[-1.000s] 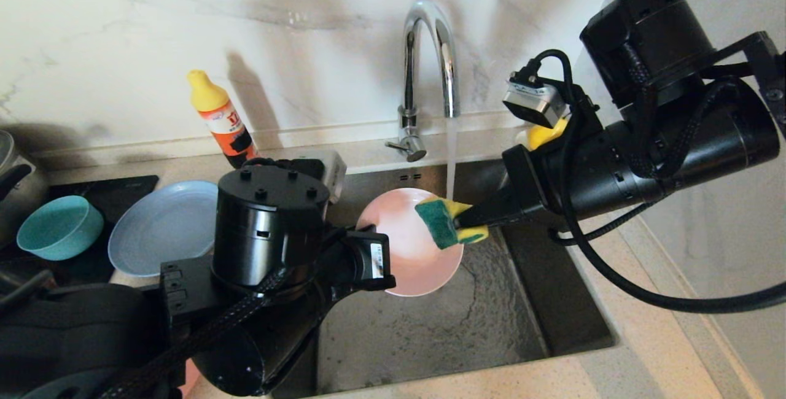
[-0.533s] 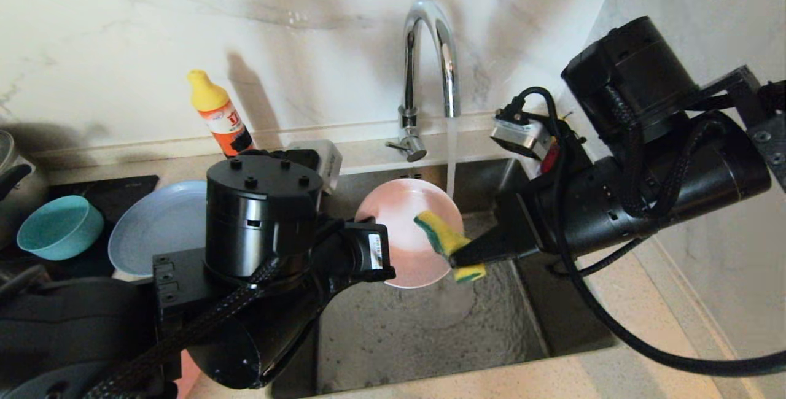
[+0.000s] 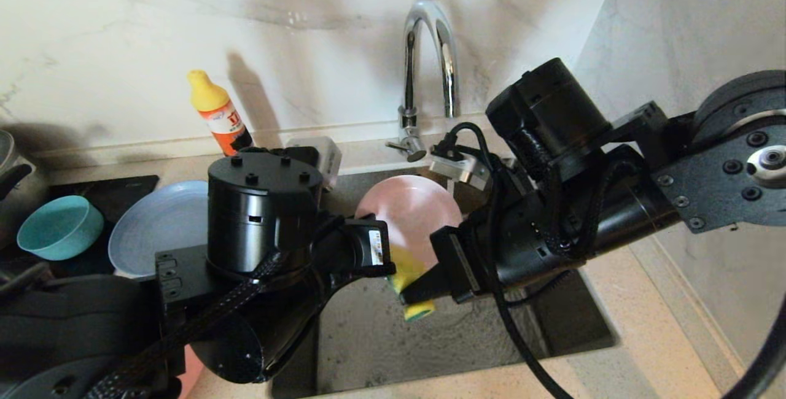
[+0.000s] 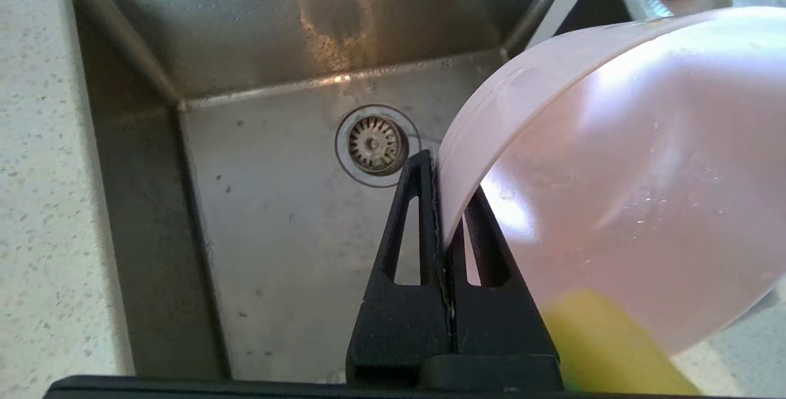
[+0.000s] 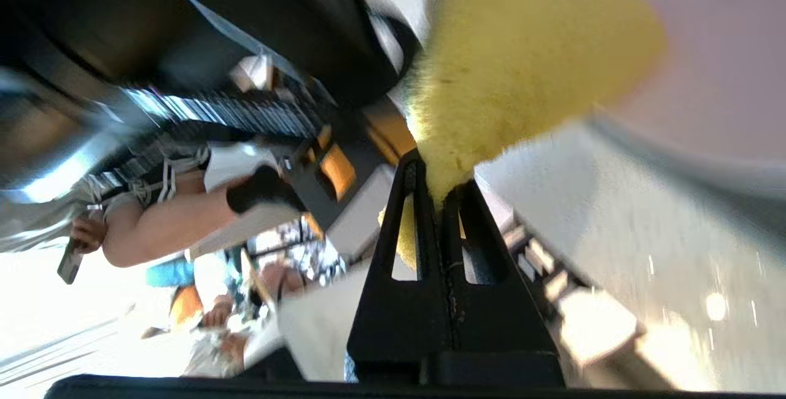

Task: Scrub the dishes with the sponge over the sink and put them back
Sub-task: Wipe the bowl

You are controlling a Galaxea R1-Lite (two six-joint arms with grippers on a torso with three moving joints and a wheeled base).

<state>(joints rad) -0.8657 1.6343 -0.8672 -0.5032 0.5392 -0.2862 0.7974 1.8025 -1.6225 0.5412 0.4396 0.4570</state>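
Salmon-pink plate [image 3: 408,212] tilted on edge over the sink [image 3: 430,331], rim pinched tight in the left gripper [image 4: 443,202]. Sponge [image 3: 412,282] now down at the plate's lower edge, swept from the right side a second ago, squeezed in the clamped right gripper [image 5: 441,187]. Probably one scrubbing stroke finished; other dishes unwashed, teal bowl [image 3: 59,227] and grey-blue plate [image 3: 156,227] waiting at the left.

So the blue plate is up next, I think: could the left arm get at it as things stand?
Probably not yet. The left claw is shut on the rim of the pink plate over the sink. The blue plate lies uncovered beside that arm, so once the claw is freed it looks reachable.
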